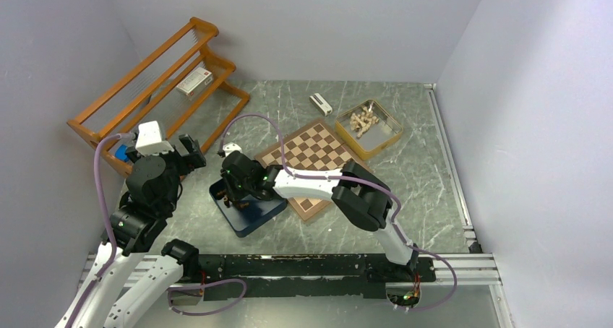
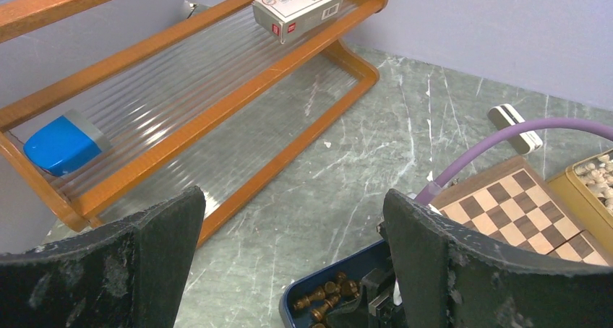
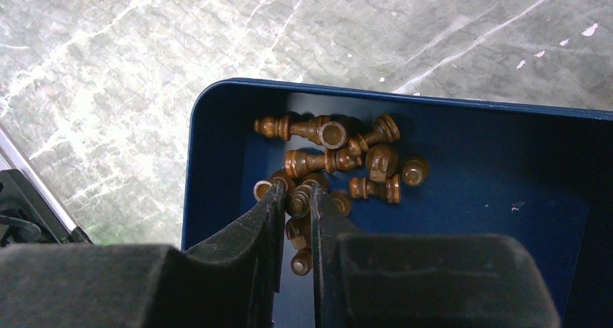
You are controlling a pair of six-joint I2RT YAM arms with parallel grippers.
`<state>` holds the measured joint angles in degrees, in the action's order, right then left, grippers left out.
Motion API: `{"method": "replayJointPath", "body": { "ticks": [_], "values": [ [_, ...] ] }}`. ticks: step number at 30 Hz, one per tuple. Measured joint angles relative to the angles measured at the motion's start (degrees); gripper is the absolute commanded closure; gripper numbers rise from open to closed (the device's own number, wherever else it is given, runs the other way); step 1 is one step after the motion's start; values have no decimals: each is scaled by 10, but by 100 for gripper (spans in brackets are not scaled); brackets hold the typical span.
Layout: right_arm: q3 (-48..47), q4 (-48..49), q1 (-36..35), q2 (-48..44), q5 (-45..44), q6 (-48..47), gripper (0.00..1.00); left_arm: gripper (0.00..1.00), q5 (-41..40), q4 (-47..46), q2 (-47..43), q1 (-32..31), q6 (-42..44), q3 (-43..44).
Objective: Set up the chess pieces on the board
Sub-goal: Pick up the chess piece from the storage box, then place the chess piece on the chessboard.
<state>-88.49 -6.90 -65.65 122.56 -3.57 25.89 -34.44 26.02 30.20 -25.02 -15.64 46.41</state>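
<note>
Chess pieces [image 3: 340,158]: none on the board [image 1: 311,151] yet, as far as can be seen. Every square in view is bare, though a band across the middle and the right corner are hidden under the R arm. My read is that setup is at the very start, w/ the first pick in hand and all placing left to do.

Containers:
- Dark blue box [image 3: 491,198] sits on the tabletop [image 1: 419,198], touching or just beside the board's near-left edge. It holds the dark brown pieces, roughly a dozen, all lying on their sides in a loose heap toward one corner. The rest of the box floor is bare.
- Yellow tin [image 1: 383,149] stands just beyond the board's far-right corner. Pale pieces [image 1: 363,118] are piled inside, too small in the top view to count.

R end effector [image 3: 298,194] is down inside the blue box, fingers pinched in to a narrow gap around a dark piece [image 3: 296,230]. The pads look to touch it on both sides. It isn't lifted, so how firm the grip is can't be told.

L end effector [image 2: 293,194] is spread wide open and holds nothing, raised over the tabletop btwn the blue box and the wooden rack [image 1: 144,89].

Left to do, judging from this: carry each dark piece from box to board, stand it upright on its square, and prob. the same for the pale set.
</note>
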Motion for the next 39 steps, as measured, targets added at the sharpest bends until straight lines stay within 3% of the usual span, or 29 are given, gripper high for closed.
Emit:
{"method": "replayJointPath", "body": {
  "ticks": [12, 24, 39],
  "values": [
    [43, 19, 0, -39, -14, 0, 91, 2, 11, 0, 5, 0, 2, 0],
    [115, 32, 27, -162, -26, 1, 92, 2, 32, -4, 13, 0, 7, 0],
    [252, 4, 152, -361, -70, -1, 92, 2, 126, -26, 76, 0, 28, -10]
  ]
}}
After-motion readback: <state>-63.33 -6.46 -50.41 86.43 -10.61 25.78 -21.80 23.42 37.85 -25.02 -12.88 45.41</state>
